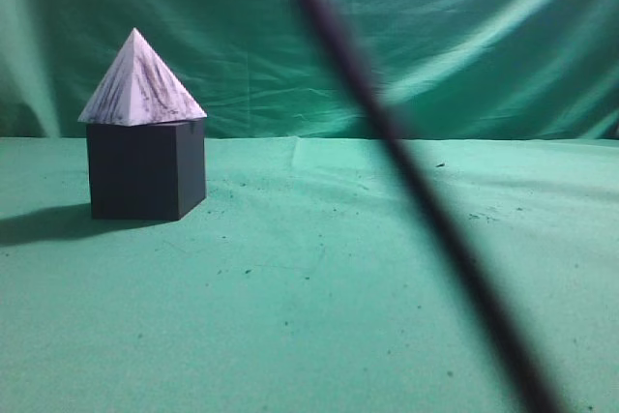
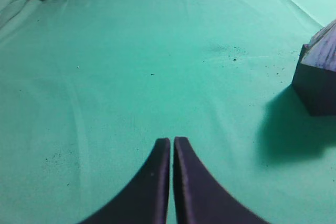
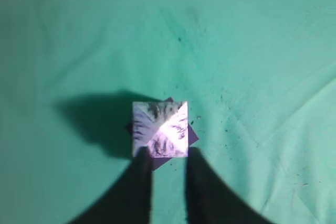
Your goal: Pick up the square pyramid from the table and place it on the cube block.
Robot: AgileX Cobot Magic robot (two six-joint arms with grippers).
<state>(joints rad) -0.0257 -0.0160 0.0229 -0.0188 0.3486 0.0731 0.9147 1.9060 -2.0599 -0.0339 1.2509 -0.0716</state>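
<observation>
The white marbled square pyramid (image 1: 141, 84) sits on top of the dark cube block (image 1: 145, 169) at the left of the green table (image 1: 319, 287), turned a little askew so the cube's corners poke out under it. From above in the right wrist view the pyramid (image 3: 160, 128) covers the cube (image 3: 192, 136). My right gripper (image 3: 168, 158) is open, high above them, holding nothing. My left gripper (image 2: 171, 141) is shut and empty over bare cloth, with the cube (image 2: 315, 90) and pyramid (image 2: 326, 51) at the right edge of its view.
A dark blurred cable (image 1: 406, 171) crosses the exterior view diagonally close to the lens. A green cloth backdrop (image 1: 435, 36) hangs behind the table. Small dark crumbs speckle the cloth.
</observation>
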